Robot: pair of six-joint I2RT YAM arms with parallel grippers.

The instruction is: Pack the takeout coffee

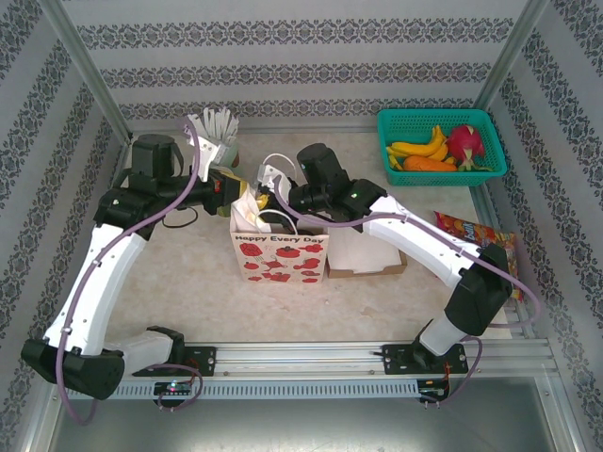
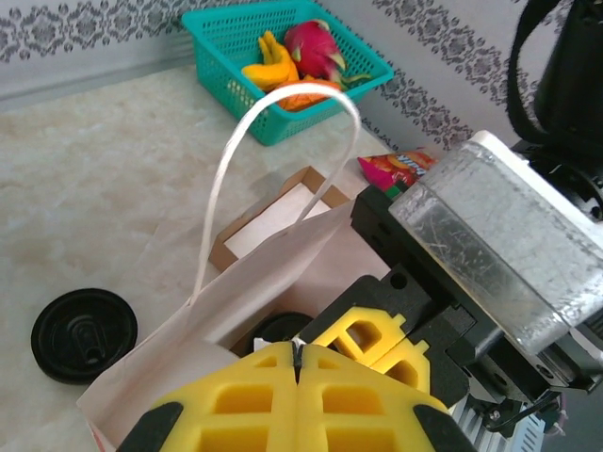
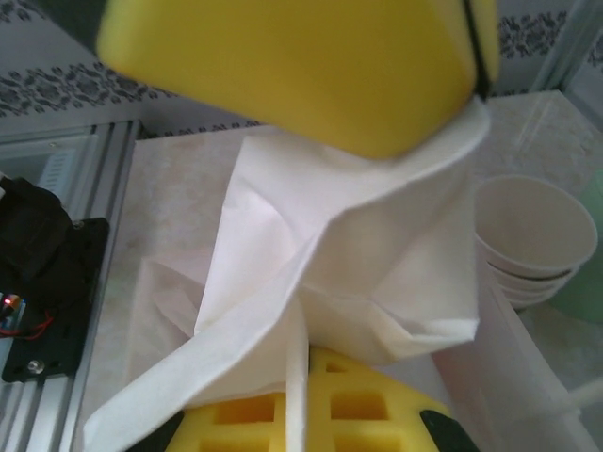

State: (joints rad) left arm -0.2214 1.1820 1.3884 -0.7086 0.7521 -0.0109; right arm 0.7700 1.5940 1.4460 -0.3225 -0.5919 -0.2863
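Observation:
The white paper bag [image 1: 281, 256] with red print stands mid-table. My left gripper [image 2: 297, 348] is shut at the bag's top rim, and a loose white paper [image 3: 377, 245] runs up to its yellow fingers [image 3: 292, 66]. My right gripper [image 3: 300, 353] is shut on the same loose paper, right beside the left one [image 1: 247, 196]. Inside the bag [image 2: 273, 254] a black lid of a takeout coffee [image 2: 278, 330] shows. Another round black lid [image 2: 83, 334] sits on the table behind the bag; what is under it is hidden.
A stack of cream cups [image 3: 532, 235] stands close behind the bag. A mint-green cup with white sticks [image 1: 215, 132] is at the back left. An open cardboard box [image 1: 363, 254] adjoins the bag's right side. A teal fruit basket [image 1: 441, 141] and snack pack [image 1: 476, 231] lie right.

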